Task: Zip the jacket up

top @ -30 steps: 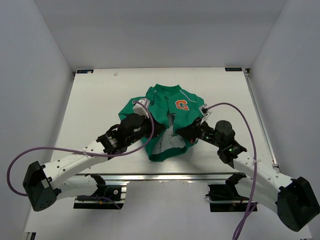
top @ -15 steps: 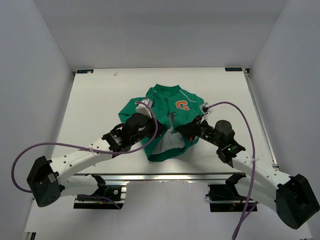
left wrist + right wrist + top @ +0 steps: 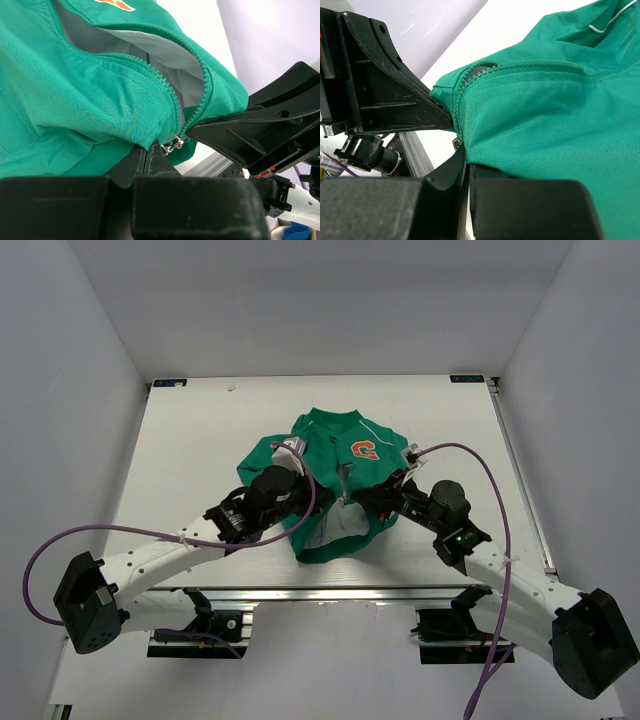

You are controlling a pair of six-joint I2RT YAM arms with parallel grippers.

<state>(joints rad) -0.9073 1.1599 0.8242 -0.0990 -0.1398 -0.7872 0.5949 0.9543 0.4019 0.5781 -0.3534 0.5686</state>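
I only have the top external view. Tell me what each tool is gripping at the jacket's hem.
Observer: In the left wrist view, the left tool is shut on the jacket at its ribbed hem, right beside the silver zip slider.
Operator: Report the zip.
Observer: The slider sits at the bottom end. Both rows of teeth spread apart above it, with grey lining between.
Operator: Now the right side.
Observer: In the right wrist view, the right tool is shut on the other front edge, close to its teeth.
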